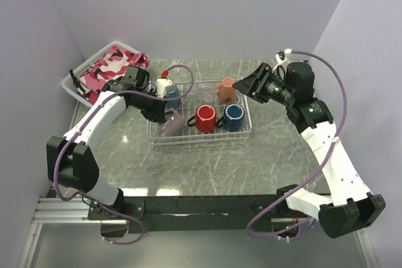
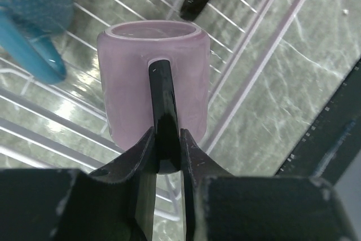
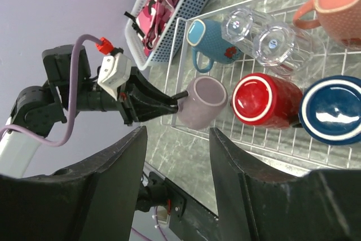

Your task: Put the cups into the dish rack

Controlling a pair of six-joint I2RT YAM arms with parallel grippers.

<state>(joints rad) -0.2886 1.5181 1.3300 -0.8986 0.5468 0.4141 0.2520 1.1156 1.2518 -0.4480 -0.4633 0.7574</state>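
Observation:
My left gripper (image 1: 157, 114) is shut on the black handle of the mauve mug (image 1: 171, 121). It holds the mug tilted at the near left corner of the white wire dish rack (image 1: 201, 143). The left wrist view shows the fingertips (image 2: 189, 145) clamping the handle, with the mug (image 2: 152, 77) over the rack wires. In the rack lie a red mug (image 1: 205, 117), a navy mug (image 1: 233, 117), a salmon mug (image 1: 226, 90), a light blue mug (image 1: 171, 97) and two clear glasses (image 3: 259, 32). My right gripper (image 1: 251, 85) is open and empty above the rack's right end.
A white plastic basket (image 1: 74, 81) with pink cloth stands at the back left, close to the rack's left side. Lilac walls close in the table on the left, back and right. The marble tabletop (image 1: 207, 167) lies bare in front of the rack.

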